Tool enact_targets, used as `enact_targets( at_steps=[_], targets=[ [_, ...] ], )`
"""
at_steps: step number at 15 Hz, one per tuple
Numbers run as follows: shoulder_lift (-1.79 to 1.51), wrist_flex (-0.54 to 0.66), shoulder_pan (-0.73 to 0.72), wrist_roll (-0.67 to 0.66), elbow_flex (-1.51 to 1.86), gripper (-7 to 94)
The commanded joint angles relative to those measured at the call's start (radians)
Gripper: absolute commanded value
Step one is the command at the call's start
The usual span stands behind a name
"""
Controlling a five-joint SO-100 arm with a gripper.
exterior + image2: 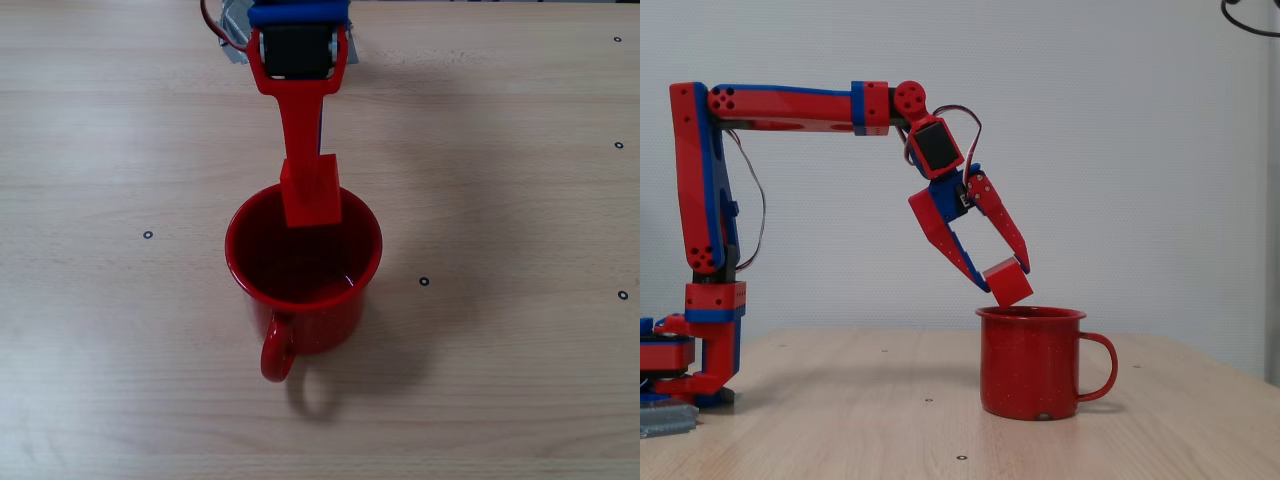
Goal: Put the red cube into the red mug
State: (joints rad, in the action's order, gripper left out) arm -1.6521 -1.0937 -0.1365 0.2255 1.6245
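The red mug (305,300) (1032,365) stands upright on the wooden table, its handle toward the camera in a fixed view (277,350) and to the right in the side-on fixed view. The red cube (312,195) (1007,282) hangs tilted just above the mug's rim, over the mouth's far edge. My gripper (308,185) (1002,278) is shut on the cube, reaching down at a slant from the red and blue arm. The cube is above the rim, not inside the mug.
The arm's base (690,360) stands at the left edge of the table in the side-on fixed view. Small black dot marks (424,281) are scattered on the wooden tabletop (500,380). A white wall is behind.
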Motion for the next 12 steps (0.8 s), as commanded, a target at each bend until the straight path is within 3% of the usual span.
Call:
enact_targets(
  at_steps=[1,4,8,12],
  targets=[
    [-0.114,0.018,-0.006,0.000,-0.026,20],
    [-0.092,-0.006,0.000,0.009,-0.057,33],
    [-0.080,-0.005,0.006,0.029,-0.084,33],
    [-0.078,0.000,0.014,0.020,-0.129,26]
  ],
)
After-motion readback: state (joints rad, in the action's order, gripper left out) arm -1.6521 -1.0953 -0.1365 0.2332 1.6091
